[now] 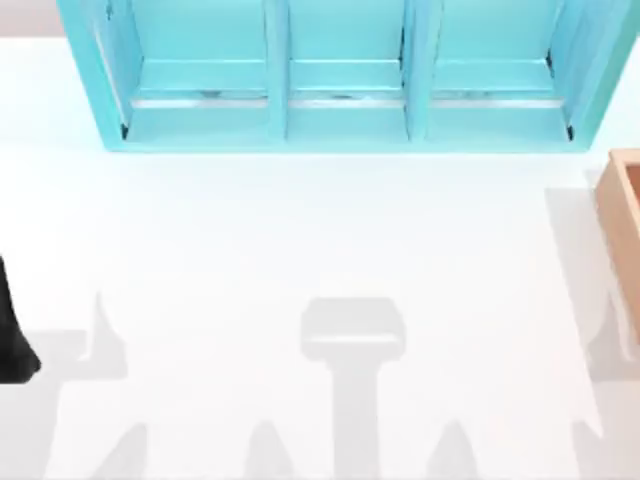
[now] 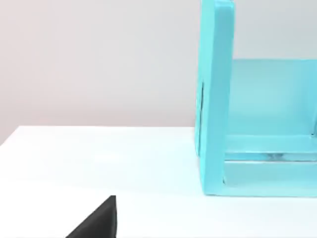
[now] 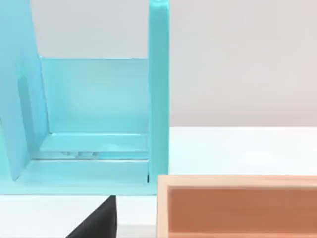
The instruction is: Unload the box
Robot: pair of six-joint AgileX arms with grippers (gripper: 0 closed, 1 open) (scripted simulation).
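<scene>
Surface: white table [image 1: 300,250], pale wall behind, with a turquoise three-bay shelf [image 1: 340,80] along the far edge.
Box position: the box [image 1: 625,215] sits at the table's right edge, just near of the shelf's right end and apart from it; part of it is cut off by the top view's border.
Box contents: I cannot tell; the right wrist view shows the far wall of the box [image 3: 237,206], not what lies inside.
Box heading: opening faces up; the visible wall runs near to far, so the long axis likely does too, though that is a guess.
Left arm: a dark part [image 1: 12,330] at the table's left edge, well apart from the box.
Claw state: I cannot tell for either arm.
Risk: a low approach could strike the thick wall and shove the box off the right edge.
Second risk: lifting out toward the far side could clip the shelf's end panel.
</scene>
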